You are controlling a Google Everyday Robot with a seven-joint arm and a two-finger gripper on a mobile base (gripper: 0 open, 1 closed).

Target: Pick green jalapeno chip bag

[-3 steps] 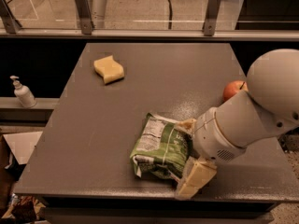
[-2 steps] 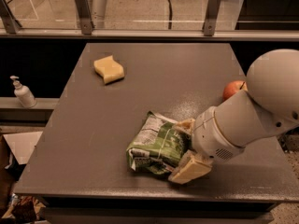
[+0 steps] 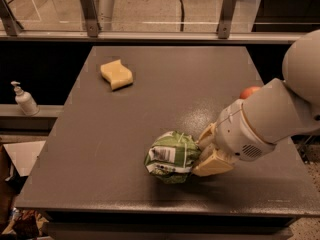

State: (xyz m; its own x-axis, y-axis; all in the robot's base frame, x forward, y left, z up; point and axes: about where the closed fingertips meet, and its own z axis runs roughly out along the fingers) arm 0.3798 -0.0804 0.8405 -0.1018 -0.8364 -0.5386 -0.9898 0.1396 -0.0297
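Pinching the green jalapeno chip bag (image 3: pixel 170 156) from its 3 o'clock side, the tool (image 3: pixel 202 152) is clamped on the crumpled foil near the counter's (image 3: pixel 125 134) 6 o'clock edge, seemingly securing a bunched fold before lifting.

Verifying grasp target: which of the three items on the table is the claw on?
The green jalapeno chip bag, scrunched in the shut claw near the front edge of the table. The yellow sponge and the apple lie apart, untouched.
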